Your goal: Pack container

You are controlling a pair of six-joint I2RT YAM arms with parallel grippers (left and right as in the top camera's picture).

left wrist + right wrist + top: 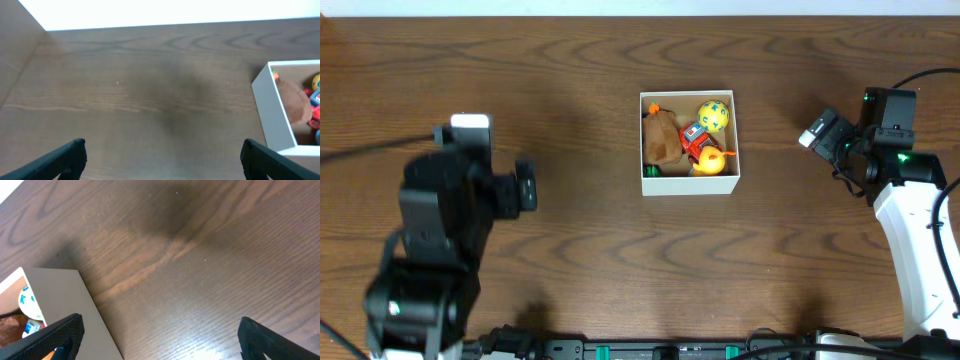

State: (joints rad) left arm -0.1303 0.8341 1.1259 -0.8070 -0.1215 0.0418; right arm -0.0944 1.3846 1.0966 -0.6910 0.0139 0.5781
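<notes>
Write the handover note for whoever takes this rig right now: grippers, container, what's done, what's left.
Left gripper: open, empty, over the table left of the container.
Right gripper: open, empty, to the container's right.
Container: mid-table, holding a brown plush, spotted yellow ball, red toy and yellow duck.
Done: those toys are inside.
Left: no toy shows outside it, so packing looks finished.

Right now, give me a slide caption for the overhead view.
Square shallow white container holding small colourful toys on a dark wooden table.

matt white container (688, 184), wood-grain table (570, 250)
</notes>
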